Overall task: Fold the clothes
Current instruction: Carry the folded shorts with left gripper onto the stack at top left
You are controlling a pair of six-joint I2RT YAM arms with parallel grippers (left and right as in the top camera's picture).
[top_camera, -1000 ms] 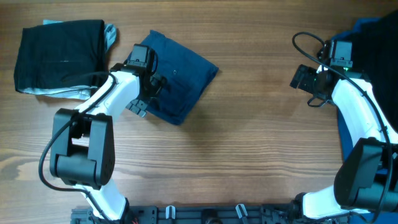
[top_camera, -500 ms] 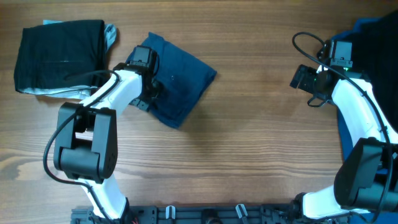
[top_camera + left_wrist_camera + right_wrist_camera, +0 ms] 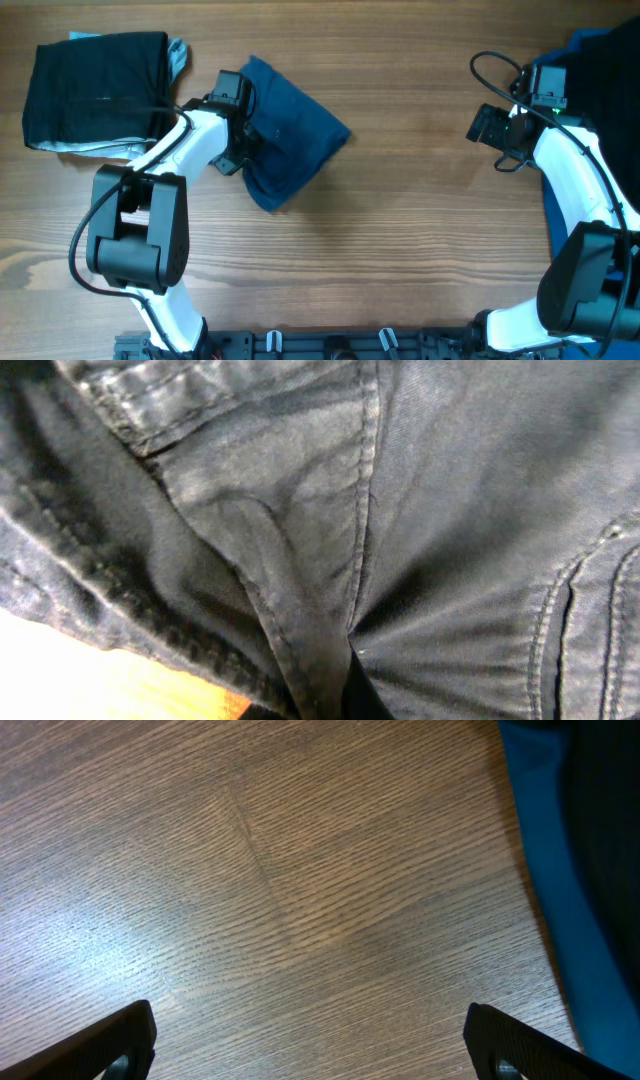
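The navy-blue denim-like shorts (image 3: 290, 130) lie folded on the table left of centre. My left gripper (image 3: 243, 150) sits at their left edge, shut on a pinch of the fabric. In the left wrist view the shorts (image 3: 420, 530) fill the frame, with seams and a pocket edge showing; the fingertips show at the bottom edge. My right gripper (image 3: 490, 128) hovers open over bare wood at the right, with its fingertips (image 3: 125, 1038) wide apart and nothing between them.
A folded black garment (image 3: 95, 90) lies on a light one at the back left. More blue and black clothes (image 3: 605, 60) are piled at the far right edge, also seen as blue cloth (image 3: 555, 880) in the right wrist view.
My left gripper has closed on the shorts' left edge; the shorts' outline has shifted and bunched. The right arm has not moved.
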